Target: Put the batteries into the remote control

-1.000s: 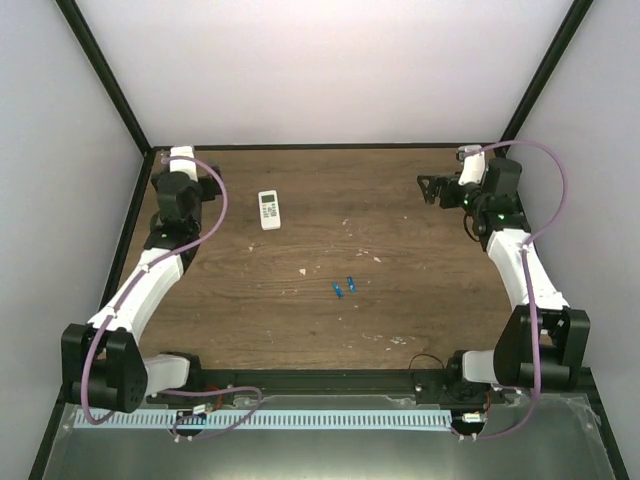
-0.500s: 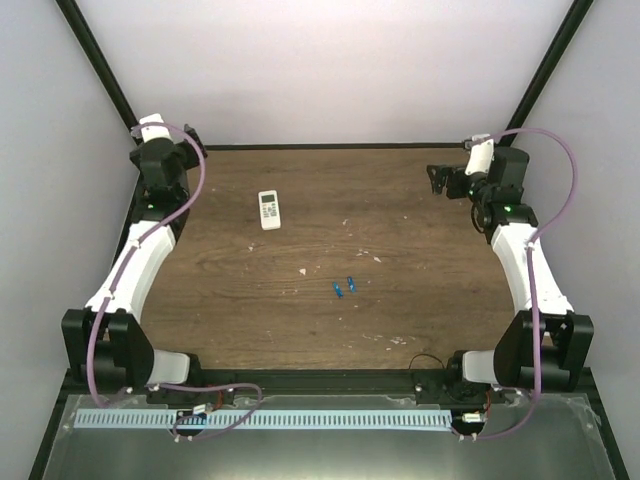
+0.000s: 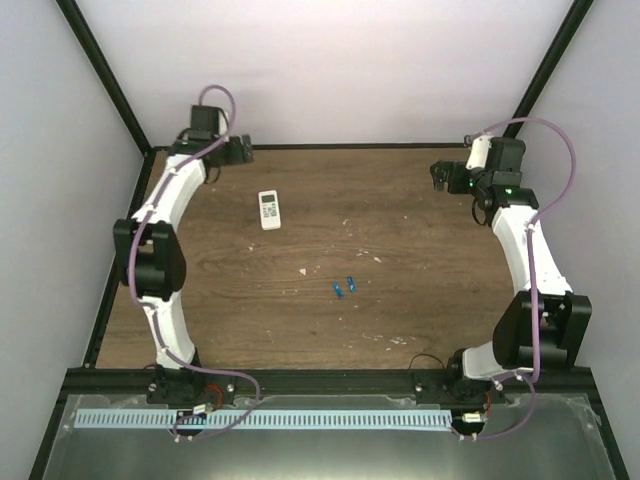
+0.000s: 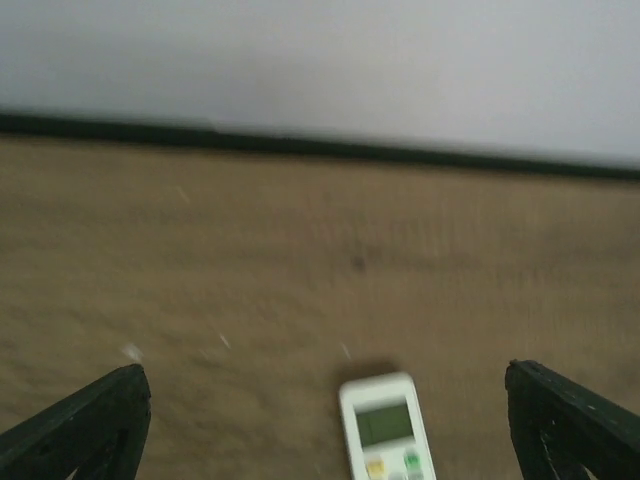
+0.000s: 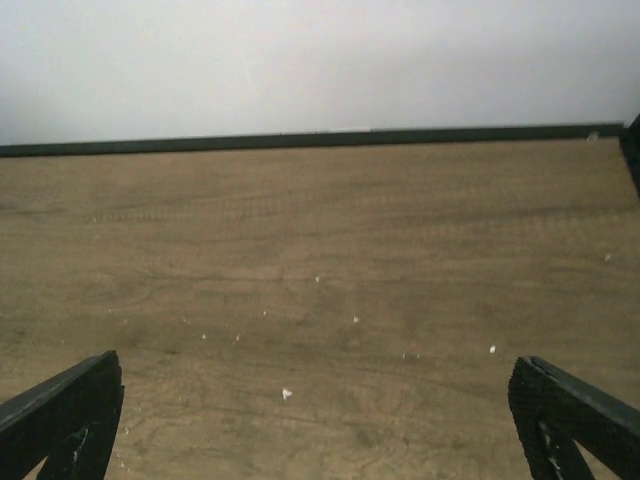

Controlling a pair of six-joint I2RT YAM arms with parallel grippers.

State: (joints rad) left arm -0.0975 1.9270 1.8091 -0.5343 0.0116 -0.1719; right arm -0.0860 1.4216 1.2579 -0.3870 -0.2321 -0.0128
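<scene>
Desk: a brown wood-grain desk (image 3: 420, 300), seen from above, carries everything.
Remote control: a small white rectangular remote control (image 3: 269, 209) lies face up toward the far left of the desk, with its dark screen and small buttons showing.
Batteries: two tiny blue cylindrical batteries (image 3: 338, 290) lie just beside each other near the middle of the desk, well apart from the remote control.
Left claw: the left claw (image 3: 238, 150) hovers near the far-left corner, just beyond the remote control. It is spread wide and holds nothing. Its own blurred view shows the handset low in the frame.
Right claw: the right claw (image 3: 438, 172) hangs near the far-right corner, also spread wide and empty, with only bare desk beneath it.
Step in hand: probably the first approach, since nothing is gripped yet.
Doing it well: with the face up, the battery bay is likely underneath, so the handset probably needs turning over. Come down square on its long edges and close gently.
Risk: the cells are round and may roll if nudged. Pinch each one across its middle.
</scene>
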